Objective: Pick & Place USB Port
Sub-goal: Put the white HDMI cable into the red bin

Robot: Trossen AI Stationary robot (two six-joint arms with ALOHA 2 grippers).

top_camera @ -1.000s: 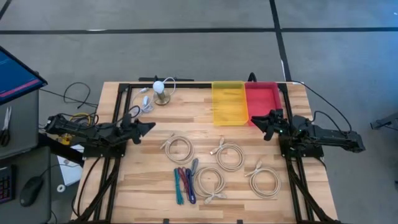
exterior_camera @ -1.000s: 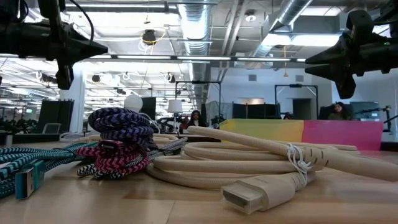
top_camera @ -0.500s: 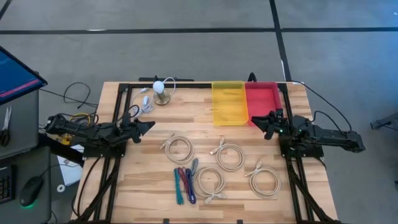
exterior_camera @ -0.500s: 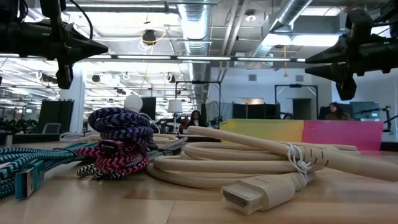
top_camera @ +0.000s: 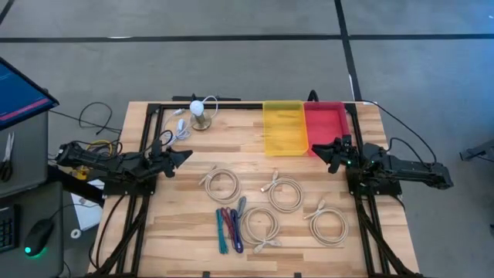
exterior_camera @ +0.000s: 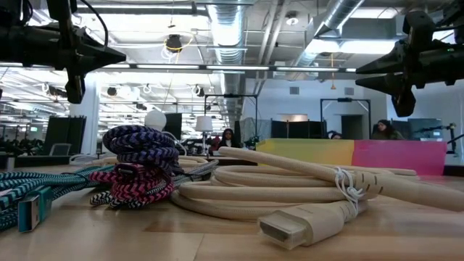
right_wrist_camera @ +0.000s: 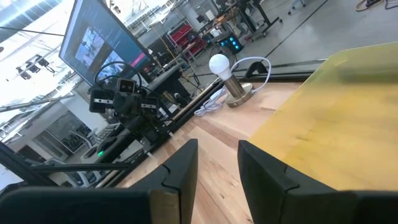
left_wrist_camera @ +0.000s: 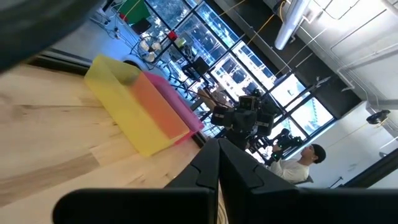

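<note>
Both arms hover, nothing held.
Left gripper (top_camera: 185,157) closed; right gripper (top_camera: 316,149) parted beside the red bin (top_camera: 326,123); cables (top_camera: 285,193) below.

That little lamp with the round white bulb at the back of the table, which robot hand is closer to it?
The left. The left gripper hovers just in front of the lamp, slightly to its left. The right gripper sits across the table, beyond the yellow bin.

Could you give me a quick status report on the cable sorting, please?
Left gripper shut, empty; right gripper open, empty beside red bin. Coiled beige cables untouched. Nothing in the way.
</note>
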